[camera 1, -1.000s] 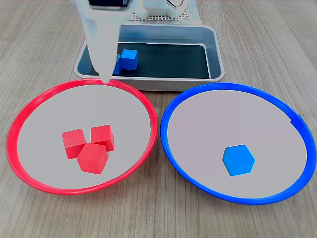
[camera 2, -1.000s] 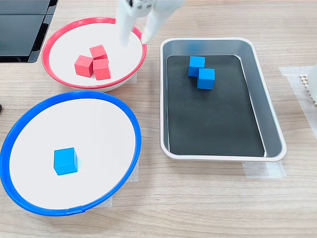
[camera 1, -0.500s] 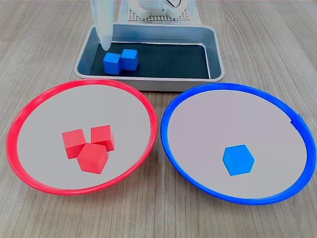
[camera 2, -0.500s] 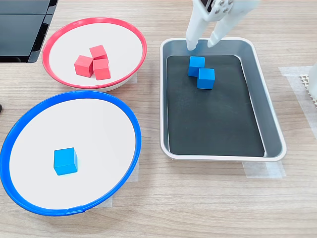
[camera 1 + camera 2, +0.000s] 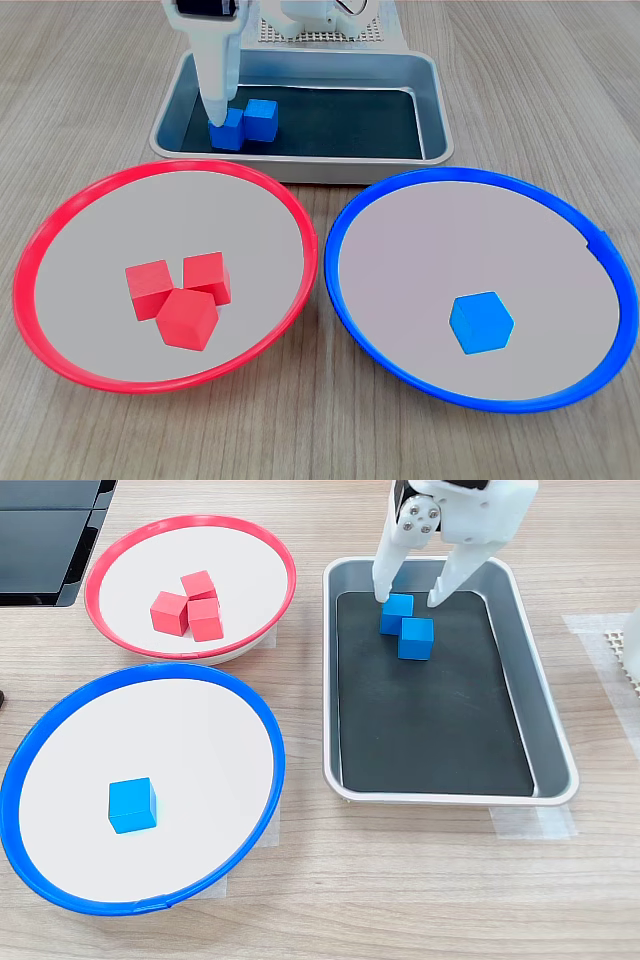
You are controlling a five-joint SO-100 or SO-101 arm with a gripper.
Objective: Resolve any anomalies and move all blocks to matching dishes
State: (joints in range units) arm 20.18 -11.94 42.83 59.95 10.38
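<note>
- Far left in the first exterior view, the red-rimmed dish [image 5: 52, 228] sits on the wooden desk [image 5: 90, 90], with three red blocks [image 5: 178, 292] huddled touching one another a little in front of its centre; bare grey floor rings them on every side.
- That dish's right edge comes just beside the blue-rimmed dish [image 5: 380, 195], only a thin strip of desk between the two rims.
- Behind the red-rimmed dish stands the grey metal tray [image 5: 432, 100], its front wall close to both dish rims.
- Down inside the tray's left end in the first exterior view, the white hand [image 5: 408, 600] has its fingers [image 5: 385, 575] spread apart, gripping nothing.
- In the second exterior view one finger tip is right against the blue block nearer the tray's end wall [image 5: 396, 613], the other tip stands clear on that block's far side, so the block sits between them.
- A second blue block [image 5: 416, 638] touches the first corner to corner, just outside the fingers.
- The rest of the tray's black floor [image 5: 440, 730] lies open, well clear of the walls.
- Over on the first exterior view's right, one blue block [image 5: 481, 322] rests alone in the blue-rimmed dish, in front of centre, with wide room all around.
</note>
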